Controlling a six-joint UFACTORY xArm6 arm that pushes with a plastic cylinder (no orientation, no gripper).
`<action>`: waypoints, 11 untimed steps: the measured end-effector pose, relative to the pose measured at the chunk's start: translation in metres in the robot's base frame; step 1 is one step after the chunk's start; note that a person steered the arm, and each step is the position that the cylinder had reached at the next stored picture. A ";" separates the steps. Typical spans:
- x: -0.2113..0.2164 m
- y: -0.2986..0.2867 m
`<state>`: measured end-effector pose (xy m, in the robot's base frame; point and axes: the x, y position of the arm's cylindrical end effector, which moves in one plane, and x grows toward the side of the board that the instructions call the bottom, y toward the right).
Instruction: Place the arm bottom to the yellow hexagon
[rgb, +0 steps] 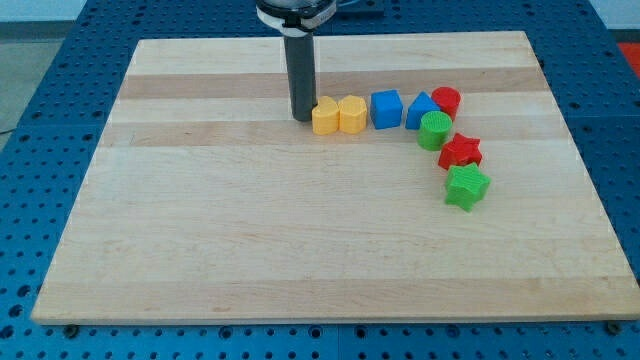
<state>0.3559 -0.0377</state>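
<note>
blue cube (386, 109), red star (461, 152), green star (466, 187), wooden board (250, 240)

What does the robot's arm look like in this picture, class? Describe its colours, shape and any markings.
Only the lower end shows: a straight, dark grey cylindrical rod hanging from a round mount in black and white at the view's top. It has no jaws, and no cables or markings are visible. My tip is plain and blunt, just left of the yellow blocks.

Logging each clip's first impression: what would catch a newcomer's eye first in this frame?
The dark rod coming down from the view's top, with my tip on the wooden board just left of two yellow blocks. From them a chain runs right and curls down: blue cube, blue block, red cylinder, green cylinder, red star, green star.
</note>
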 end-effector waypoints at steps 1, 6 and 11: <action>0.015 -0.031; 0.077 -0.055; 0.053 -0.027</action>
